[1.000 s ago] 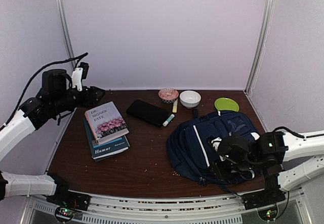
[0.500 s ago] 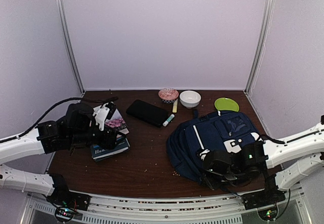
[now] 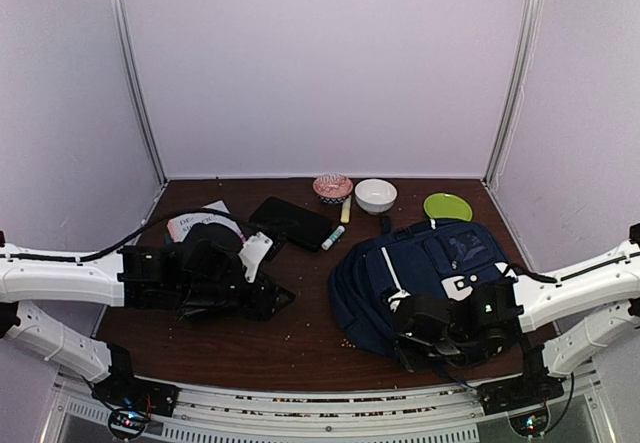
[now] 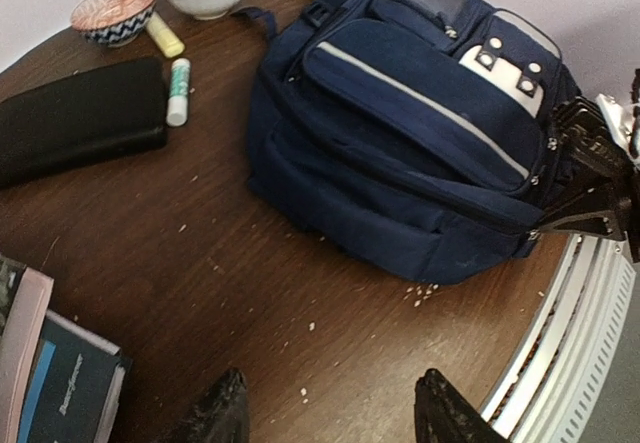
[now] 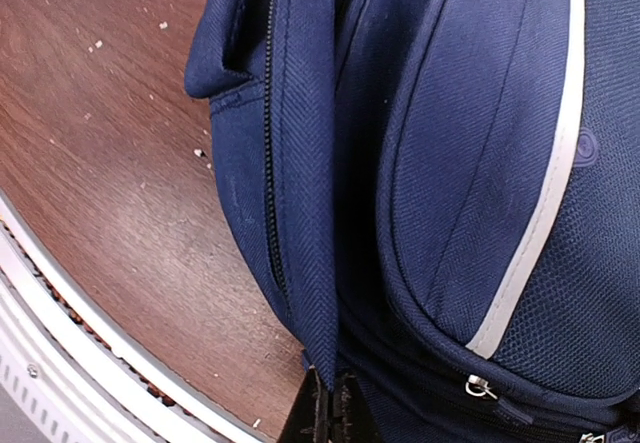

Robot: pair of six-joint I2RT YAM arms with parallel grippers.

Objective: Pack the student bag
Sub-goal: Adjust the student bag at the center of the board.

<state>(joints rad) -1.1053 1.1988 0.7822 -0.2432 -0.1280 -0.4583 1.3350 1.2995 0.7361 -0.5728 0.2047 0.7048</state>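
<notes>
navy student bag (image 3: 430,263) lies on the table's (image 3: 300,333) right side by the near edge, right pincer (image 5: 328,415) apparently nipping its fabric, left pincer (image 4: 330,418) wide. a tug might slip free or drag it overboard.

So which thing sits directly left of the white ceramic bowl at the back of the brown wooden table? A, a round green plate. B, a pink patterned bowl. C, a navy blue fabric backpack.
B: in the top view the pink patterned bowl stands just left of the white ceramic bowl.
</notes>
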